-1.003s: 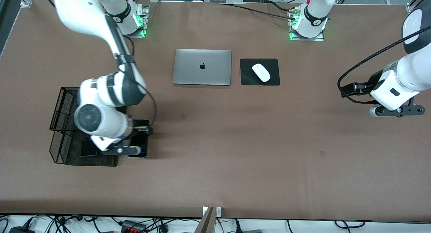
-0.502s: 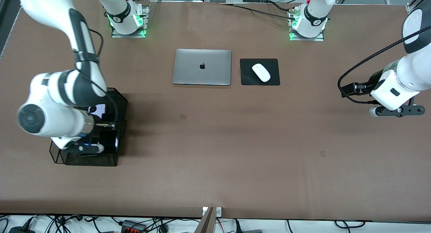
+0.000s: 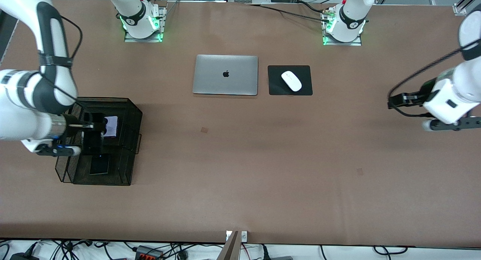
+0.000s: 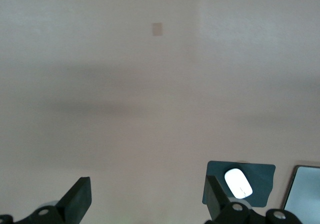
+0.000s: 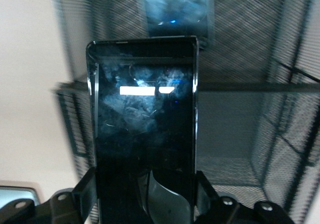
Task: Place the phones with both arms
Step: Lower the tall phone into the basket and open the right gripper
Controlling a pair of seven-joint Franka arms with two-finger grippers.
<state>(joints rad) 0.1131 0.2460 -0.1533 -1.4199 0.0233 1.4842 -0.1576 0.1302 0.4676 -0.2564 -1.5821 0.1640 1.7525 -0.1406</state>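
The right gripper (image 5: 145,194) pinches the long black slab phone (image 5: 144,129) over the black wire-mesh basket (image 3: 129,106), at the table's nine o'clock. The left gripper (image 4: 145,204) waits at three o'clock over bare table, fingers spread

Bystanders on the brown counter (image 3: 263,158)

A closed silver laptop (image 3: 225,74) with a dark logo on its lid lies toward the bases' edge of the counter, and just beside it, toward the left arm's end, a black mouse pad (image 3: 289,80) carries a white computer mouse (image 3: 291,80) set at a slant. A black wire-mesh organizer (image 3: 127,113) with two compartments stands near the right arm's end, nearer to the front camera than the laptop. Two small darker patches (image 3: 204,130) mark the bare surface, well apart. Cables and power strips (image 3: 146,251) trail under the counter's near edge.
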